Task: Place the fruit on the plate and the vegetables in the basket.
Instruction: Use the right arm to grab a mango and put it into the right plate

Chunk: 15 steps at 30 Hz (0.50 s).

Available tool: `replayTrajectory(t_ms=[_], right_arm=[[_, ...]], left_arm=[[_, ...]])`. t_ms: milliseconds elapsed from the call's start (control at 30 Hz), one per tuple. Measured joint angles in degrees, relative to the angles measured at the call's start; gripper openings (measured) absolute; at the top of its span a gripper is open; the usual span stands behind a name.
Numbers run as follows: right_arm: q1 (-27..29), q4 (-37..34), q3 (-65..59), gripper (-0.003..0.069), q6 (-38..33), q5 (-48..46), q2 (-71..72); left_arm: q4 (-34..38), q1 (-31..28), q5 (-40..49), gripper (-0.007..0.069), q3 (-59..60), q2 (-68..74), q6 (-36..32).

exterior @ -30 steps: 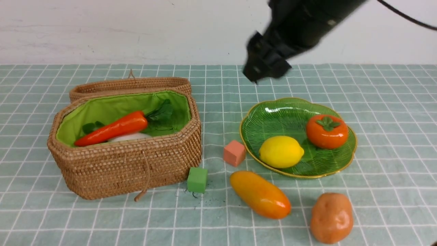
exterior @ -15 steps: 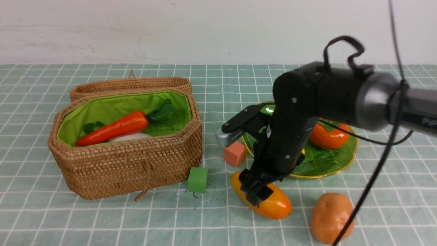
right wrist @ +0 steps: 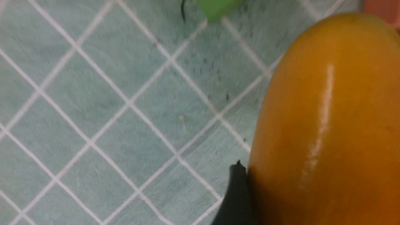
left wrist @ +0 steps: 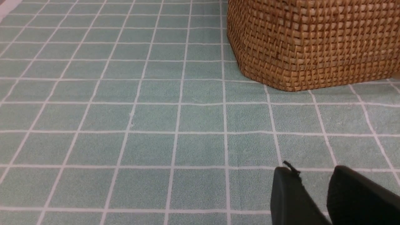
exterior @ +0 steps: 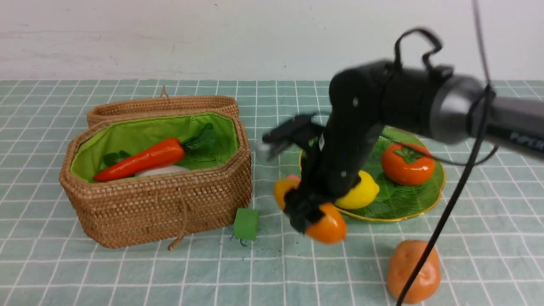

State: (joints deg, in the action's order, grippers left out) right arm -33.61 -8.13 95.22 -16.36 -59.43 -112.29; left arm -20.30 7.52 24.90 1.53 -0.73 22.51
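Note:
My right gripper [exterior: 304, 212] is shut on the orange-yellow mango [exterior: 328, 227], holding it off the cloth in front of the plate's near-left edge. In the right wrist view the mango [right wrist: 328, 109] fills the right side of the frame beside one black finger [right wrist: 236, 193]. The green plate [exterior: 399, 195] carries the lemon [exterior: 361, 191] and the persimmon [exterior: 407, 163]. The wicker basket [exterior: 161, 204] stands open at the left with the carrot [exterior: 140, 161] and the white radish [exterior: 161, 171] inside. The potato [exterior: 412, 270] lies on the cloth at the front right. My left gripper [left wrist: 312, 170] hangs empty and slightly open over the cloth near the basket [left wrist: 312, 47].
A small green cube [exterior: 246, 224] sits by the basket's front right corner, and shows in the right wrist view [right wrist: 215, 7]. A salmon cube [right wrist: 382, 9] lies beyond the mango, mostly hidden behind the arm in the front view. The right arm's cable crosses in front of the potato.
My right arm swung down from above the plate, closed on the mango on the cloth, and has lifted it up and a little to the left.

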Motion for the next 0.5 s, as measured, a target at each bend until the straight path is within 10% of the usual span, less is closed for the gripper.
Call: replayTrajectory(t_ms=[500], right_arm=[[16.65, 9.62, 11.53, 0.0542, 24.32, 13.03, -5.69]], left_arm=[[0.0, 0.0, 0.0, 0.0212, 0.0, 0.0, 0.0]])
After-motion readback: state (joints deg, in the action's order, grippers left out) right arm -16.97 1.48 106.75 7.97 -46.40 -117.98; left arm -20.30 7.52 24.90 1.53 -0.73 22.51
